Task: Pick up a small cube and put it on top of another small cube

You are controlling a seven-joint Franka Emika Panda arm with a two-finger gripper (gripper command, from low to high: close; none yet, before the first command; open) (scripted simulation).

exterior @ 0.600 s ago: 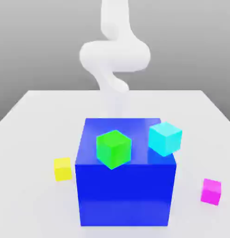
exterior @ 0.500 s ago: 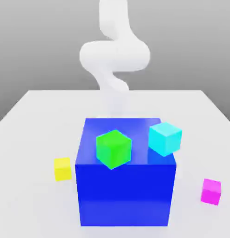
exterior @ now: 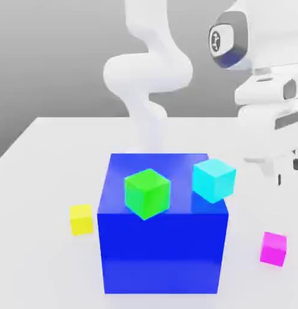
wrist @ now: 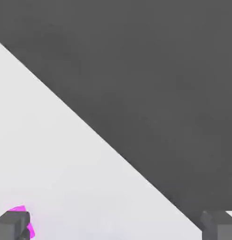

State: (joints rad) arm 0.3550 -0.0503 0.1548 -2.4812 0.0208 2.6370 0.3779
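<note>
White table (exterior: 49, 157) carries big blue box (exterior: 161, 253) at centre. Arm's gripper (exterior: 288, 175) hangs above table beside box, at exterior view's right, fingers spread wide, empty. Green cube (exterior: 146, 193) and cyan cube (exterior: 214, 179) sit atop box. Yellow cube (exterior: 81, 219) on table near box, exterior view's left. Small magenta cube (exterior: 273, 248) on table near box, exterior view's right, below gripper.

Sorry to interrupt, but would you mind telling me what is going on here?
A simulated robot arm is setting up to stack small cubes. Its open, empty gripper hangs above the pink cube, which sits on the white table at the exterior view's right. The yellow cube lies on the table at the left of the blue box. A green cube and a cyan cube sit on top of the box. Nothing is grasped or stacked yet.
</note>
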